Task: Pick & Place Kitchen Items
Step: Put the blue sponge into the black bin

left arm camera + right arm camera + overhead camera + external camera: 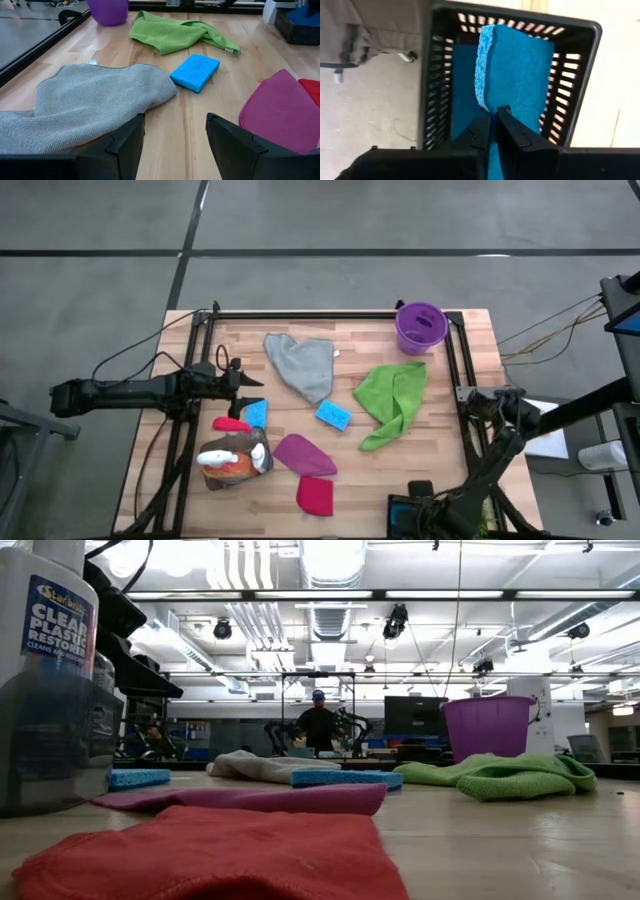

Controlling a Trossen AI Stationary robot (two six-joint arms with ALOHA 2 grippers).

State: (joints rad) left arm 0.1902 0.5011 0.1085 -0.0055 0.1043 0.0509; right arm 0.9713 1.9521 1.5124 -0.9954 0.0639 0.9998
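The wooden table point(450, 450) is carrying, from largest to smallest, a green cloth point(392, 400), a grey cloth point(303, 364), a purple bucket point(420, 326), a magenta cloth point(303, 454), a spray bottle point(232, 459), a red cloth point(315, 496) and two loose blue sponges point(333, 415). The left gripper point(175, 137) is hovering beside the grey cloth with its fingers spread apart. The right gripper point(493, 125) is pinching another blue sponge point(517, 70) upright over a black basket point(580, 30) at the table's near edge.

Probably a lab: ceiling ducts point(330, 565), monitors point(415, 715), another robot rig point(345, 725).
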